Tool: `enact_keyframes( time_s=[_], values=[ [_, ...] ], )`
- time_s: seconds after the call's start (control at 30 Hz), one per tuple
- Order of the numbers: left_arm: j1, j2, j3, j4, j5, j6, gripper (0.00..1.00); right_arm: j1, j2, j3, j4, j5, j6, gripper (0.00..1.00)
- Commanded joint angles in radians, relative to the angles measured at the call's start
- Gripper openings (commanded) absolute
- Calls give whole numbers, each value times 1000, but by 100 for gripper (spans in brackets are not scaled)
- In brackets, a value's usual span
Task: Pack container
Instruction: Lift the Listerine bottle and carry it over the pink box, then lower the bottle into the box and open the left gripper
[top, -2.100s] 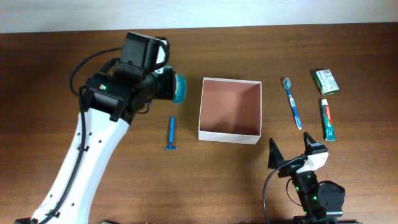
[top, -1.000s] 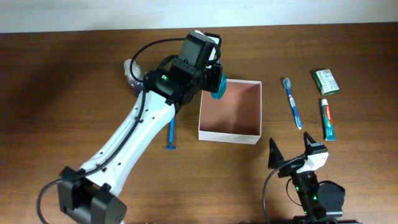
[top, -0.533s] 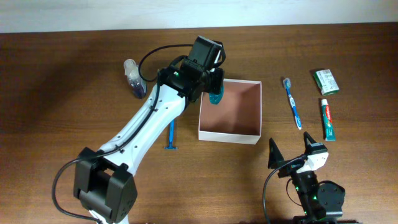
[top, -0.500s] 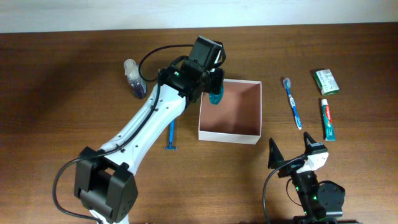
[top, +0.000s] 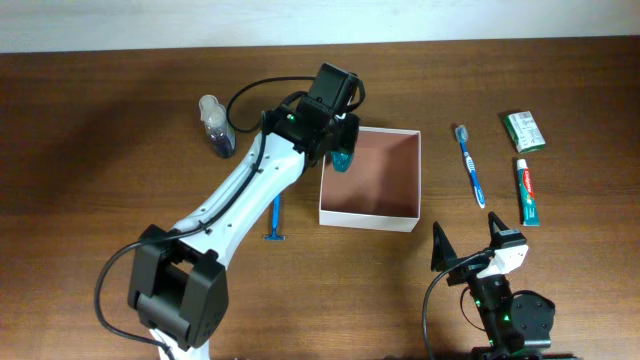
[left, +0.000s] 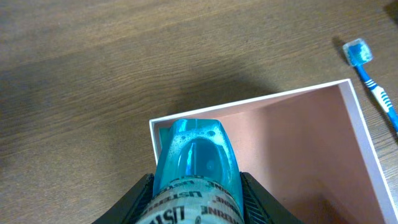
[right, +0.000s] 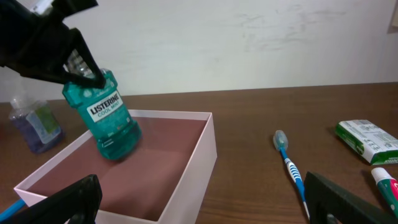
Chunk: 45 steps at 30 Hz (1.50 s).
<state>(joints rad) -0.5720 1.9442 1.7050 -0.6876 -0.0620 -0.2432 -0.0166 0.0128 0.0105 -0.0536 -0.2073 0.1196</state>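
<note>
The container (top: 368, 217) is a shallow white box with a pinkish-brown inside, at the table's middle. My left gripper (top: 336, 140) is shut on a teal Listerine mouthwash bottle (top: 342, 158) and holds it tilted, base down, inside the box's back left corner. In the left wrist view the bottle (left: 198, 162) fills the gap between the black fingers (left: 140, 200), over the container's corner (left: 249, 104). From the right wrist view the bottle (right: 109, 121) hangs low over the container's floor (right: 137, 180). My right gripper (top: 467, 232) rests open near the front edge, holding nothing.
A blue toothbrush (top: 470, 165), a toothpaste tube (top: 528, 192) and a green packet (top: 524, 131) lie right of the box. A blue razor (top: 276, 215) lies left of it. A small clear bottle of purple liquid (top: 215, 125) stands at the back left.
My left arm has carried the mouthwash bottle rightward from left of the box to over its back left corner and lowered it inside. The right arm has stayed still.
</note>
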Motion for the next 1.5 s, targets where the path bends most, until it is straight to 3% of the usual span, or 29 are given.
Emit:
enact_keyframes(
  time_s=[0.0,0.63,0.73,1.47],
  values=[
    [-5,16,31,12,-14,9,18,10,-9,-5,-6,2,-8,99],
    [-15,38,31,13,-14,9,18,10,-9,-5,-6,2,-8,98],
    [-24,38,31,14,-15,9,27,10,-9,-5,-6,2,-8,98],
    [-36,38,31,-6,-104,9,27,10,-9,-5,-6,2,-8,98]
  ],
)
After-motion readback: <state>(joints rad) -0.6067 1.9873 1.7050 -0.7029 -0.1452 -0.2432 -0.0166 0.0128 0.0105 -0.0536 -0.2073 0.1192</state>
